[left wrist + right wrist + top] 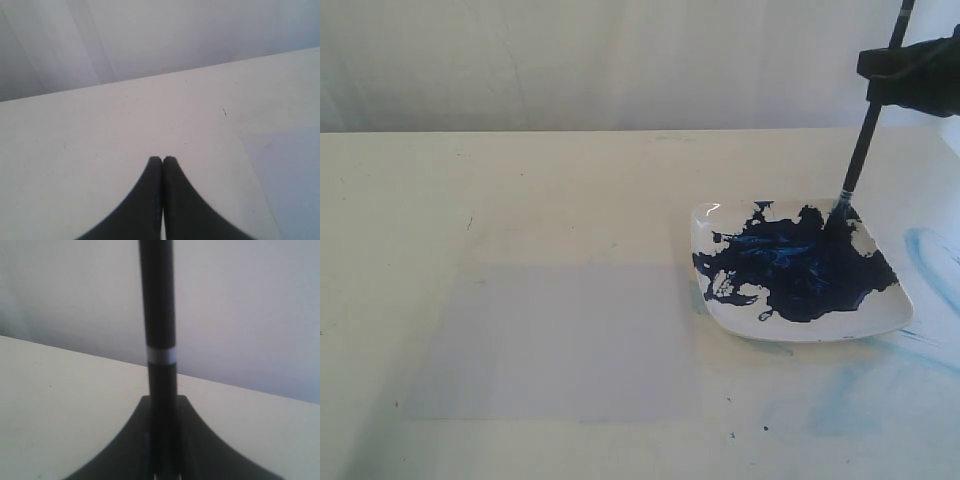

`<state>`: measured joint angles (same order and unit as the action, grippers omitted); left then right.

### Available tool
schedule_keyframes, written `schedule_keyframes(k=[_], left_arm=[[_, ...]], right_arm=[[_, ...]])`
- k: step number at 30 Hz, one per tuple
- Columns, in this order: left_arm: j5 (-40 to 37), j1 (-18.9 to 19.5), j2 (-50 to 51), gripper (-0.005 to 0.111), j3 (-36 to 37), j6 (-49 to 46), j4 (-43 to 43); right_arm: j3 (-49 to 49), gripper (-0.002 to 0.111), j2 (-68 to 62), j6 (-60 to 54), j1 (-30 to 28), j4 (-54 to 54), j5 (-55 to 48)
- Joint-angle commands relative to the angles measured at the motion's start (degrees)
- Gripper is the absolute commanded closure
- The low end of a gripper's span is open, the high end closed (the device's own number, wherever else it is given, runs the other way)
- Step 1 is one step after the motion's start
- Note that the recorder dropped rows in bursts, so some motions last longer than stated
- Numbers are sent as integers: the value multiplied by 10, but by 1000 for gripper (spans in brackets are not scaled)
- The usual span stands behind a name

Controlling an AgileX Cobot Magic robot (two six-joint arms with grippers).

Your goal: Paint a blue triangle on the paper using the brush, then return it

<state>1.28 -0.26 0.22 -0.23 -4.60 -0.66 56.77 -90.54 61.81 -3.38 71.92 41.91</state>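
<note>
Black left gripper [162, 159], fingers pressed together on nothing, hangs over the tabletop [75, 150] left of the paper [555, 340], probably parked clear of the work. Paper blank; no triangle yet. Right of it, a white plate [890, 318] holds a dark-blue paint pool [800, 270]. Brush [857, 160], clamped near-upright in the right gripper [895, 72], has its tip in the pool's far edge, likely loading paint.

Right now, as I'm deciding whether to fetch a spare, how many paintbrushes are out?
1. The brush is held in the right gripper, tip in the blue paint on the plate, beside the paper. No other shows.
</note>
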Motion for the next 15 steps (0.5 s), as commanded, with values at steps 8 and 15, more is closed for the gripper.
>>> schedule_keyframes(k=[8,15], left_arm=[[249,1,-2,107,2,85,-25],[276,1,3,107,-67,-87,-162]], right_arm=[[-3,108,3,13,-6,-1,10],[-3,108,3,13,-6,-4,32]])
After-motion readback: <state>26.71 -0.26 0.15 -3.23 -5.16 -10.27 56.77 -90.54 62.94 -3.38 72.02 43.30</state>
